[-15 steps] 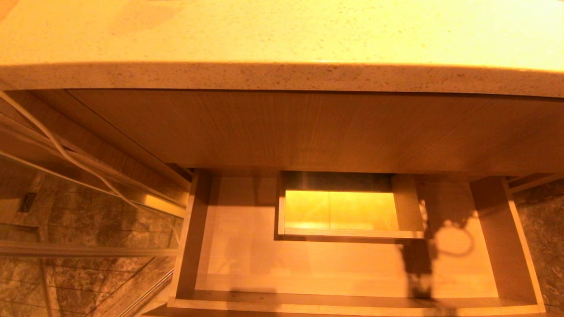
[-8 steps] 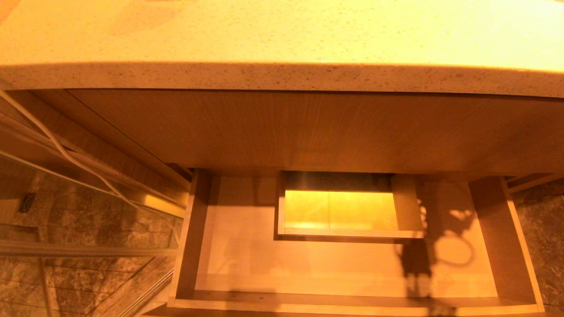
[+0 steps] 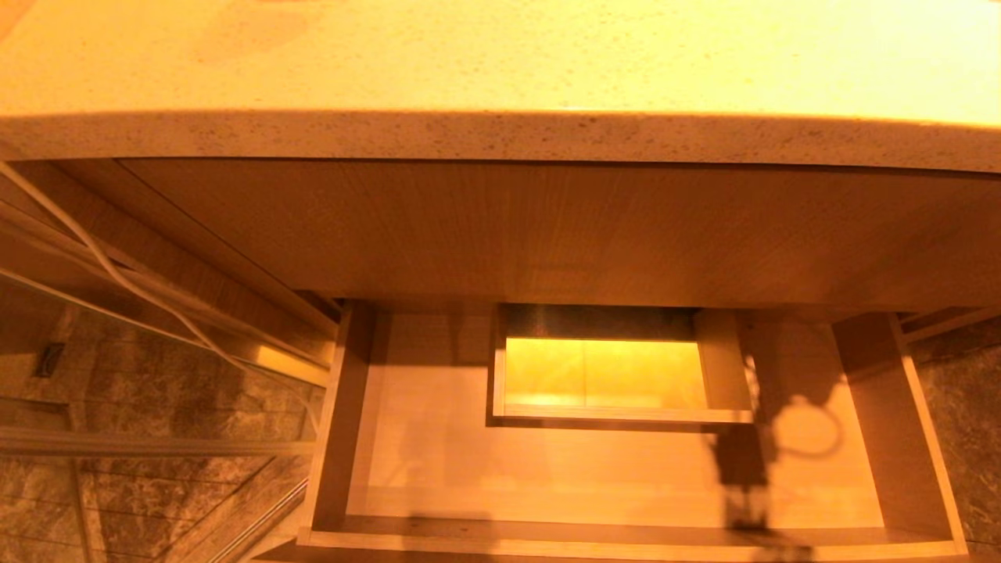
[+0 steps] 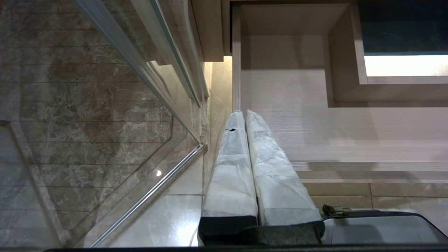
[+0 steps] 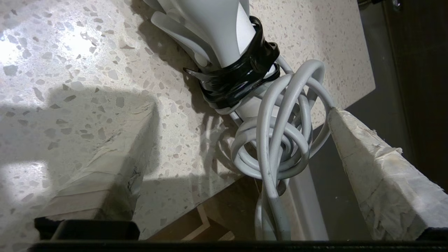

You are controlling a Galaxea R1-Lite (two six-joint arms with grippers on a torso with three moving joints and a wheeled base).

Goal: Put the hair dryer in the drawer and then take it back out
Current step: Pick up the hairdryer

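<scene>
The hair dryer [image 5: 224, 31] is cut off by the right wrist view's edge above its black band [image 5: 238, 78]; only the handle end and coiled cord [image 5: 276, 140] show. In the head view, the drawer [image 3: 899, 422] holds only a shadow; dryer and both arms lie outside it. The drawer's front face is hidden.

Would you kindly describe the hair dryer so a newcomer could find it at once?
Start at the speckled stone countertop above the open drawer. Near its edge lies the hair dryer, between the spread fingers of the right hand. It is the white body with a glossy black band, its grey cord coiled in loops and spilling over the edge.
</scene>
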